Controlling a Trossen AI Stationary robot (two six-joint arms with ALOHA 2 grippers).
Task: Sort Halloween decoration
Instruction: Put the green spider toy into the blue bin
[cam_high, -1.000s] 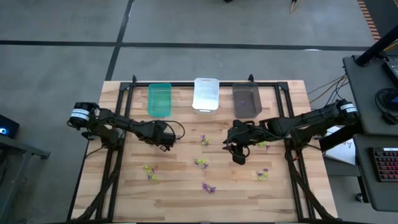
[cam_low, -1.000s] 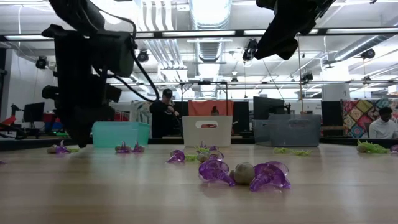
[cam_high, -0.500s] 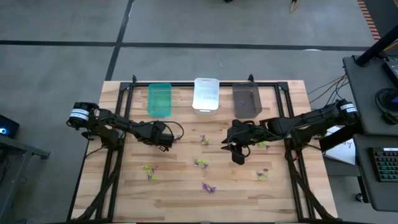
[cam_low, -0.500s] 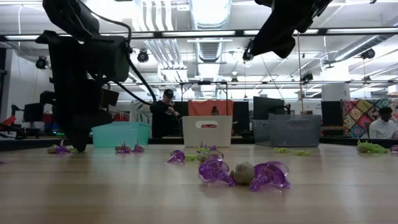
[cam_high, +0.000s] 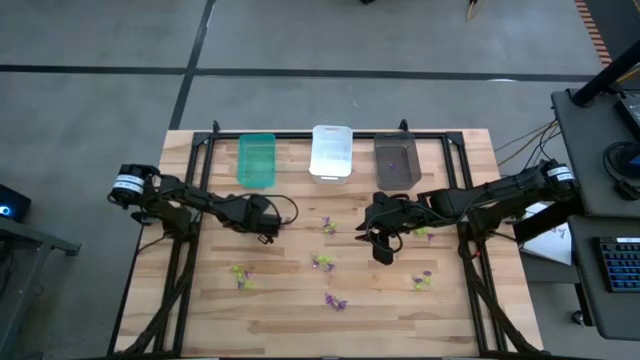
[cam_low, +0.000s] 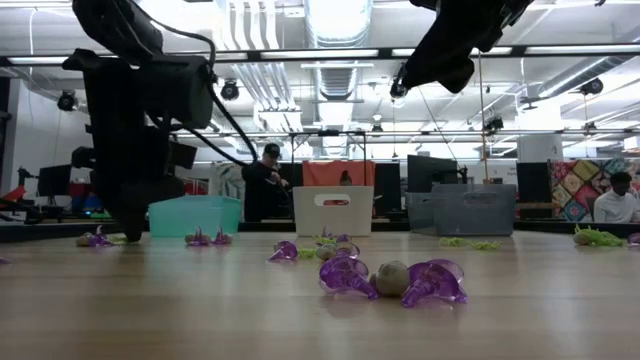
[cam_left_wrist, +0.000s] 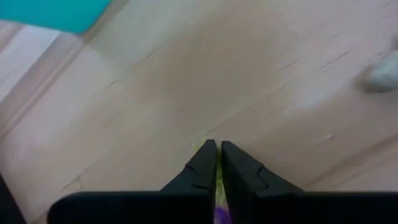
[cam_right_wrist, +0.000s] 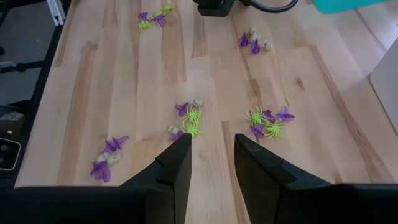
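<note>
Left gripper was down at table left-centre, clamped on a yellow-green/purple trinket; other trinkets lay scattered mid-table. Right gripper hovered w/ fingers apart. Risk: thin pinch, piece could slip on lift.

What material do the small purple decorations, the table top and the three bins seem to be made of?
Purple decorations: probably glossy plastic; they look translucent, with bright highlights.
Table top: wood, pale, matte finish; plank seams and grain show.
Green bin, white bin, dark grey bin: likely moulded plastic; smooth walls, the green one slightly see-through.
</note>
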